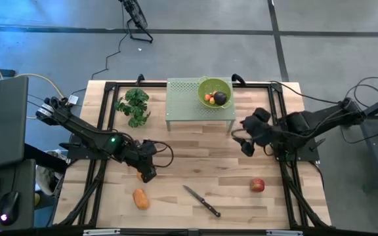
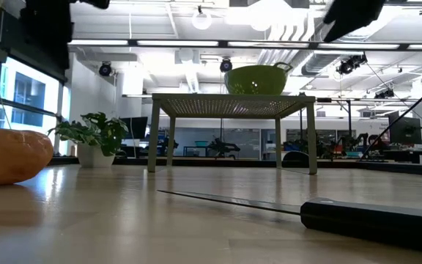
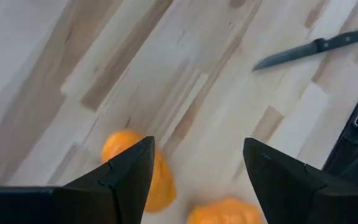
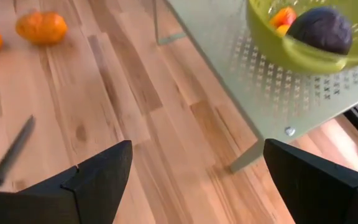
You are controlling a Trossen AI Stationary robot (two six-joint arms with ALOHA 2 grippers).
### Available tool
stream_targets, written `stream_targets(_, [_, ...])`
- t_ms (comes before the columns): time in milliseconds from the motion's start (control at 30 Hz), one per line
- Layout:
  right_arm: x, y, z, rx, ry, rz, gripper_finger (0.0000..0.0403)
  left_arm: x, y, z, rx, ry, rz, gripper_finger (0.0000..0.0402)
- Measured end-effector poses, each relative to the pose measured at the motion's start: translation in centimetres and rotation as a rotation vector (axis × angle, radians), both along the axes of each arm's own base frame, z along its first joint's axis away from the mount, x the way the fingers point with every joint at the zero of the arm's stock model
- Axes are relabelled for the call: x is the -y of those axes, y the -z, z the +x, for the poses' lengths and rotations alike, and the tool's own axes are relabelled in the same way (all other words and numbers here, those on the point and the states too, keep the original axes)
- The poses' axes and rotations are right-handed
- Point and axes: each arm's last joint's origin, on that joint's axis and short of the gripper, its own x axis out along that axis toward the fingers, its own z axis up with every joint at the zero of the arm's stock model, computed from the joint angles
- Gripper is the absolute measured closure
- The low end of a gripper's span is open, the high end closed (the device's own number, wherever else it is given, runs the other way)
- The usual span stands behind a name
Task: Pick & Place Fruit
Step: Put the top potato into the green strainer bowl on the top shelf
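Observation:
Two orange oblong fruits lie on the wooden table: one (image 1: 141,198) near the front edge, the other (image 1: 139,176) half hidden beside my left gripper (image 1: 147,174). The left wrist view shows both, one (image 3: 157,177) partly behind a finger and one (image 3: 225,211) below the gap. My left gripper (image 3: 197,146) is open above them and touches neither. The red apple (image 1: 258,185) rests on the table at the right. The dark purple fruit (image 4: 322,28) and small red-orange ones (image 4: 283,15) sit in the green bowl (image 1: 225,86). My right gripper (image 1: 247,147) hovers open in front of the bowl's stand.
The bowl stands on a small green perforated table (image 1: 182,105) at the far middle. A black-handled knife (image 1: 202,201) lies near the front edge, between the orange fruit and the apple. A green leafy bunch (image 1: 133,107) sits at the far left. Black frame rails run along both table sides.

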Motion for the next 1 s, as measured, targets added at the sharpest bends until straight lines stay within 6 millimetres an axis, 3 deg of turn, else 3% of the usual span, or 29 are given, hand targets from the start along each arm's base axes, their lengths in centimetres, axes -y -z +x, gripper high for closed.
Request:
stream_targets(300, [-1.7,4.0,-0.6,-0.034,0.01,0.008,0.0047,-0.1,0.1,-0.9,-0.139,-0.117,-0.106,0.016])
stream_targets(567, [-2.9,6.9,-0.9,-0.005,-0.002,0.042,0.0047,-0.1,0.1,-0.9,-0.149,-0.163,-0.141,0.016])
stream_targets(1000, [-4.1,9.0,-1.7,0.033,0.027,0.079,0.0047,0.3,1.4,-0.1,-0.2,-0.243,-0.135,0.016])
